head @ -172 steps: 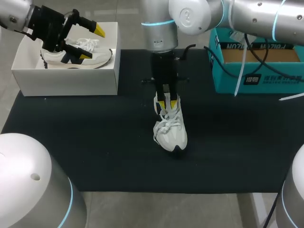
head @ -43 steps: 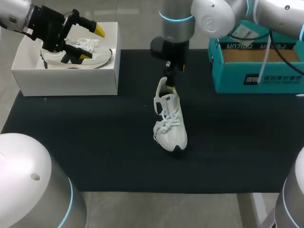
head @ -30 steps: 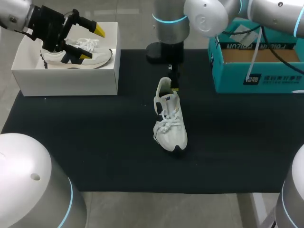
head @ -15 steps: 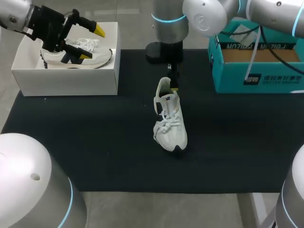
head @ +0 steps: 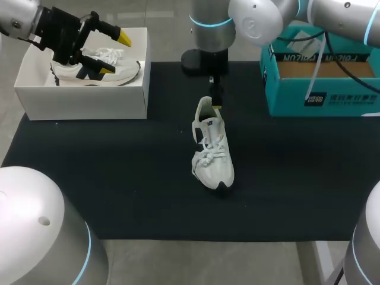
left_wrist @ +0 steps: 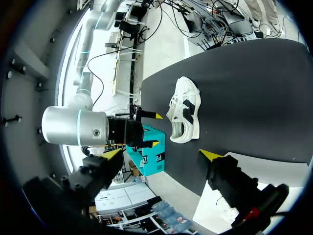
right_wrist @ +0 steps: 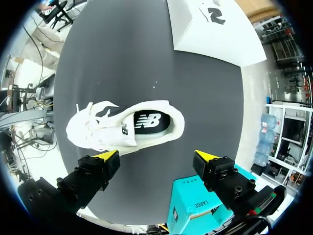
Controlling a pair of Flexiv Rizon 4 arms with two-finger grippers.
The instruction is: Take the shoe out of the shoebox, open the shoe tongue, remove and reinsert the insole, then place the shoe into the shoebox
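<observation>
A white shoe [head: 212, 148] lies on the black mat [head: 119, 178], toe toward the front edge. In the right wrist view the shoe [right_wrist: 124, 127] is below and ahead of my right gripper [right_wrist: 156, 155], whose fingers stand open and empty, and a dark insole shows inside the shoe. In the head view this gripper [head: 216, 98] hangs just above and behind the heel. The white shoebox [head: 83, 98] at the back left holds a second shoe [head: 95, 68]. My left gripper [head: 116, 53] hovers open over that box. From the left wrist view, the left gripper [left_wrist: 161, 154] is empty, with the shoe [left_wrist: 185, 115] far off.
A teal cardboard box [head: 320, 89] stands at the back right, close to my right arm, and also shows under the right gripper as the teal box [right_wrist: 195, 205]. The mat's front half lies bare around the shoe.
My right gripper has come out of the shoe's opening, risen and drawn back behind the heel. The shoe stays in place. The left arm has not moved.
</observation>
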